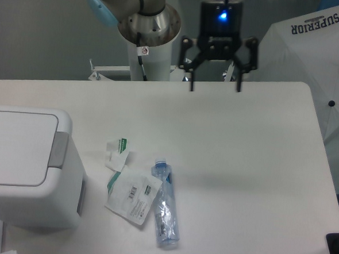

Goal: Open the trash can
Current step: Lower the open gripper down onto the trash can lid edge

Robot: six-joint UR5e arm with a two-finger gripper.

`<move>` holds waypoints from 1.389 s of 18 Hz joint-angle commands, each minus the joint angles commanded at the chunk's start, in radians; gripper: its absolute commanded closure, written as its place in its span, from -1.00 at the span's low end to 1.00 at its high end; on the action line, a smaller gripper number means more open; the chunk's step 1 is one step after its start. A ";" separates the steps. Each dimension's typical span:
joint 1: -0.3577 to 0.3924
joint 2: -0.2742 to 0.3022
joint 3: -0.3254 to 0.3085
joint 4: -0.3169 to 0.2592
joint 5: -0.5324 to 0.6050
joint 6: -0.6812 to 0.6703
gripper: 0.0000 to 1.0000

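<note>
The trash can (26, 170) is a large white boxy bin at the left edge of the table, its flat lid (16, 146) lying closed and a grey push tab (59, 149) on the lid's right side. My gripper (215, 84) hangs over the far middle of the table, well to the right of and behind the bin. Its two black fingers (192, 79) point down, spread wide apart, with nothing between them.
A clear plastic bottle (165, 206) lies on its side near the table's front middle. A white plastic packet (133, 194) and a small torn wrapper (118, 152) lie just left of it. A white umbrella (315, 49) stands at the back right.
</note>
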 joint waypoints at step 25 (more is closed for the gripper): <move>-0.350 -0.295 0.218 0.123 0.178 -0.373 -1.00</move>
